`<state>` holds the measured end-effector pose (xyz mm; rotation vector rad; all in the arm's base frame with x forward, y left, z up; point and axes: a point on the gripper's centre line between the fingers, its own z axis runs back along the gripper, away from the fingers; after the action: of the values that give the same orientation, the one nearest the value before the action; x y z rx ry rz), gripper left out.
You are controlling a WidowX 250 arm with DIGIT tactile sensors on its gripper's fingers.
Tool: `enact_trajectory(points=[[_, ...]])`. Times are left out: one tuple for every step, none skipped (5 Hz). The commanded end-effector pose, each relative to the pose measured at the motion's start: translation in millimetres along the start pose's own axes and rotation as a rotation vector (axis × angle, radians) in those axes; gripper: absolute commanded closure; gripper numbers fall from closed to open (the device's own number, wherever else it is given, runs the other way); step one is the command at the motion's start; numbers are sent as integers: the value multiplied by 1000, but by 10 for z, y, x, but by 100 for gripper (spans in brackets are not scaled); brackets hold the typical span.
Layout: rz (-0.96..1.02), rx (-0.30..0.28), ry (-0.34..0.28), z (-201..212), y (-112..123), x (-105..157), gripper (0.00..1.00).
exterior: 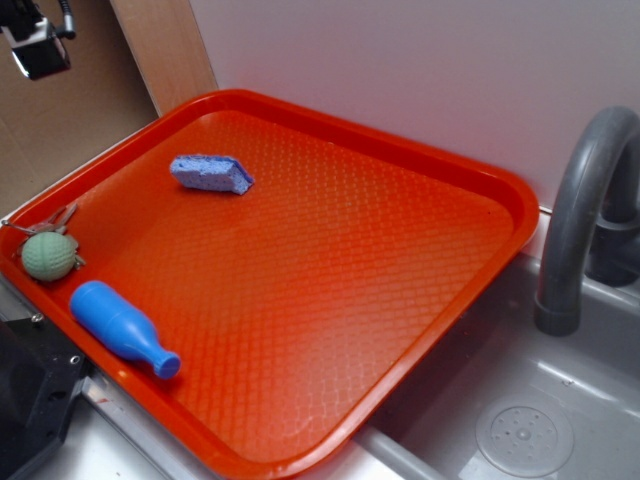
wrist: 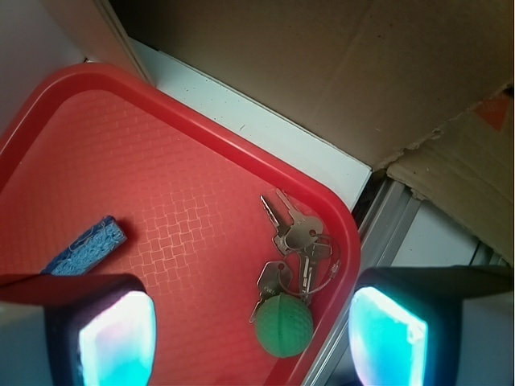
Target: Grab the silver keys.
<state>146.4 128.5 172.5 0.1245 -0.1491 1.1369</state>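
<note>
Gripper (wrist: 241, 338) pads sit nearest the wrist cam, jaws wide apart w/ nothing between; keys (wrist: 296, 240) lie ahead, touching the green ball (wrist: 283, 323) in the tray (wrist: 201, 129) corner. Grab not yet done: descent & closing are left, approx.

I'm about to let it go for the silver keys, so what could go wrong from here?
1. The silver keys lie in the tray's corner, close to the raised rim; a gripper finger could land on the rim rather than the tray floor.
2. The green ball touches the keys, so the open gripper might close on the ball instead.
3. The keys lie flat and fanned out, so the fingers may slide over them.
</note>
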Motion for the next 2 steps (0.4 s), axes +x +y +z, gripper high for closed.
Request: enact_trajectory(points=[[90, 72, 57, -450, 277, -53, 0], [165, 73, 94, -717, 472, -102, 0]])
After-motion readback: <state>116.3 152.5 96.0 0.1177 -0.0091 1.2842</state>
